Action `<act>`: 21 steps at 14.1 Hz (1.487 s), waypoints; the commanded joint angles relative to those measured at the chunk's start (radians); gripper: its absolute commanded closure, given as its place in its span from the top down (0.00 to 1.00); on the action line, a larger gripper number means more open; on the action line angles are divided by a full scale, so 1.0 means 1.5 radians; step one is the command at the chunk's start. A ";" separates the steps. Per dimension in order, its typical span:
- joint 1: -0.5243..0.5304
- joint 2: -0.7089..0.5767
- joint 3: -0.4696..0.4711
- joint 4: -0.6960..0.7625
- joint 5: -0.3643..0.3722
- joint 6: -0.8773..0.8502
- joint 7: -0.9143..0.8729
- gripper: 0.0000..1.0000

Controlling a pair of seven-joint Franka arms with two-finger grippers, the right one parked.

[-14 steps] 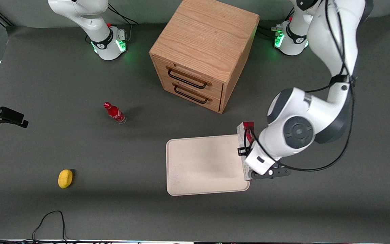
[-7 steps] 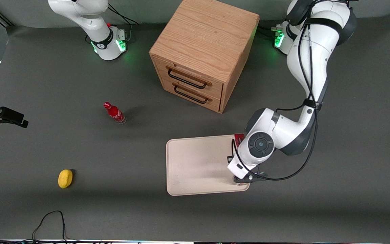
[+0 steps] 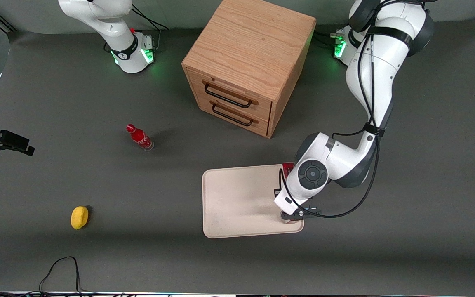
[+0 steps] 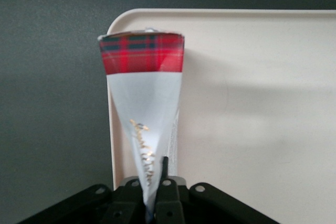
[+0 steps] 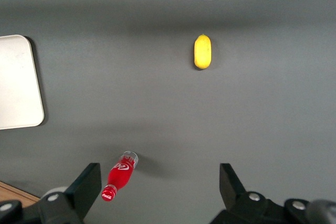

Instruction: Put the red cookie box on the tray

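Over the tray (image 3: 237, 202) edge nearest the working arm – hand (image 4: 156, 203) clamped on red cookie box (image 4: 143, 103), box held on edge w/ its long side along the tray rim. Release now and it comes down on the tray – no shift inward needed.

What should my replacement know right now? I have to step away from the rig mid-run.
Gripper: shut on the red cookie box, above the tray at its edge toward the working arm's end of the table.
Box: held edge-up in the fingers, one end showing red plaid; not lying flat yet.
Done: box picked up and brought over the tray.
Left: release, withdraw the arm.
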 commanded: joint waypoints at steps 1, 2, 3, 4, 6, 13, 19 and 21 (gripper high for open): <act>-0.010 -0.005 0.013 -0.008 0.007 0.018 -0.018 0.35; -0.010 -0.005 0.014 -0.008 0.009 0.018 -0.018 0.59; -0.010 -0.006 0.014 -0.008 0.012 0.019 -0.017 1.00; -0.011 -0.008 0.014 -0.008 0.012 0.019 -0.017 1.00; -0.010 -0.031 0.014 -0.009 0.012 0.012 -0.012 1.00; 0.085 -0.275 0.030 -0.200 -0.030 0.003 0.035 1.00; 0.198 -0.503 0.030 -0.358 -0.035 -0.087 0.106 1.00; 0.241 -0.574 0.030 -0.408 -0.073 -0.119 0.158 1.00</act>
